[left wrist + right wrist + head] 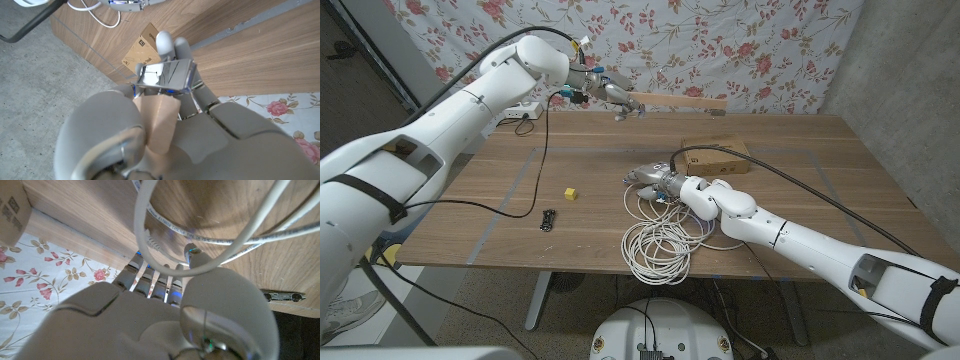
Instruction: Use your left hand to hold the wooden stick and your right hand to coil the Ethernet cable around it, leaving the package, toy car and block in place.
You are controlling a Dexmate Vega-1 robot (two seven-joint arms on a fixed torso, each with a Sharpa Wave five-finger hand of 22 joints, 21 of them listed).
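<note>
The left hand (610, 95) is up in the air over the far side of the table (800, 170). Its fingers are closed around one end of the wooden stick (685, 101), and the rest of the stick pokes out sideways past the fingers. So the holding part looks done.

No cable is on the stick yet, so all the winding is left to do.

The right hand (655, 178) is down on the table, well below the left hand. The white cable (658, 245) lies in a loose pile just behind it, toward the robot, and some loops reach up to its fingers (150, 277). A loop crosses right over them, but I cannot tell if they have hold of it.

The box (716, 158) sits just past the right hand. The yellow block (571, 193) and the toy car (548, 220) sit off to its side, away from the cable.

The far end of the stick is easy to see against the flower cloth (720, 40).
</note>
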